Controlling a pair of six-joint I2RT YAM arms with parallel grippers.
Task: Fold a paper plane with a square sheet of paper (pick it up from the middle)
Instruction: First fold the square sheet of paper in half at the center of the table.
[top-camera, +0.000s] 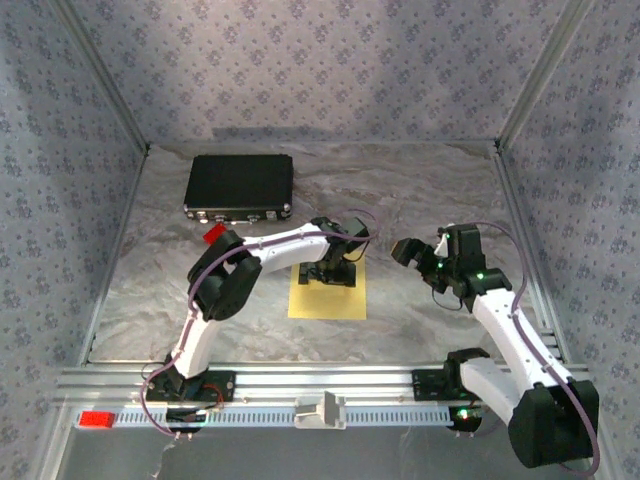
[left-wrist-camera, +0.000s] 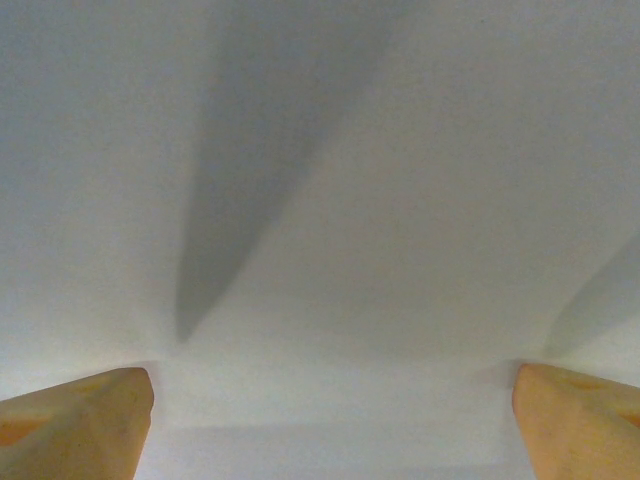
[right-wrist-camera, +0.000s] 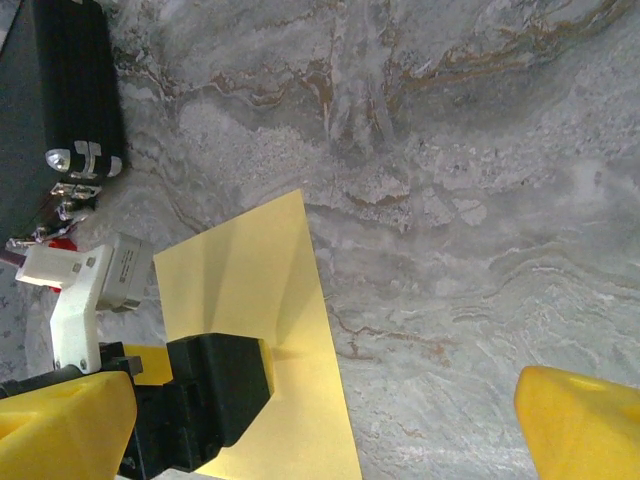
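Wide-open left end effector (left-wrist-camera: 333, 400) presses square sheet (top-camera: 345, 303).

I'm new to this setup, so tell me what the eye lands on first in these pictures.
The pale-yellow square sheet of paper lies at the middle of the grey table, the left gripper low over its centre, jaws wide. The right gripper hangs open to the sheet's right, and a black case sits at the far left.
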